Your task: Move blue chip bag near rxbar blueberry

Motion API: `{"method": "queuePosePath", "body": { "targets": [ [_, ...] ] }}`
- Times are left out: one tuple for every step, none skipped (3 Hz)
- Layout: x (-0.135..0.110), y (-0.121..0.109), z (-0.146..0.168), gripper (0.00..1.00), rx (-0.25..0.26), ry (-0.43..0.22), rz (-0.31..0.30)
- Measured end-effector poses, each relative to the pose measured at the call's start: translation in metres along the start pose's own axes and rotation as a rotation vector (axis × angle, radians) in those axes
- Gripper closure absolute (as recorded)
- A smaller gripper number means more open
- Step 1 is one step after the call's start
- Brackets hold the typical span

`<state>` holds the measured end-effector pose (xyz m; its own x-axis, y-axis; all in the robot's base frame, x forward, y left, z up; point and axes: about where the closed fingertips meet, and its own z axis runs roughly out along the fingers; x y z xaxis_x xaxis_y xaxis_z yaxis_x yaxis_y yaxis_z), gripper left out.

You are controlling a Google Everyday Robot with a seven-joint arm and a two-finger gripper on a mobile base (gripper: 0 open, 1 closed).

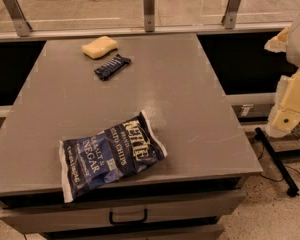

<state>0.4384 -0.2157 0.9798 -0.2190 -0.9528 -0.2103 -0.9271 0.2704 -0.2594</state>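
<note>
The blue chip bag (110, 155) lies flat near the front edge of the grey table (180, 99), left of centre, with its white Kettle lettering facing up. The rxbar blueberry (112, 66) is a small dark bar lying at the back left of the table, well apart from the bag. My gripper (286, 118) hangs at the far right of the view, off the table's right side and above the floor, away from both things. It holds nothing that I can see.
A yellow sponge (99, 47) lies just behind the bar, almost touching it. A glass railing with metal posts (149, 9) runs behind the table. A drawer with a handle (128, 217) is below the front edge. A black bar (276, 160) lies on the floor at right.
</note>
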Motion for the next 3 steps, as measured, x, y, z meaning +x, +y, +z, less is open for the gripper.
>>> {"method": "queuePosePath", "body": {
  "targets": [
    [0.0, 0.0, 0.0, 0.0, 0.0, 0.0, 0.0],
    [-0.012, 0.002, 0.003, 0.0, 0.005, 0.023, -0.043],
    [-0.048, 0.003, 0.014, 0.0, 0.037, 0.072, -0.136]
  ]
}}
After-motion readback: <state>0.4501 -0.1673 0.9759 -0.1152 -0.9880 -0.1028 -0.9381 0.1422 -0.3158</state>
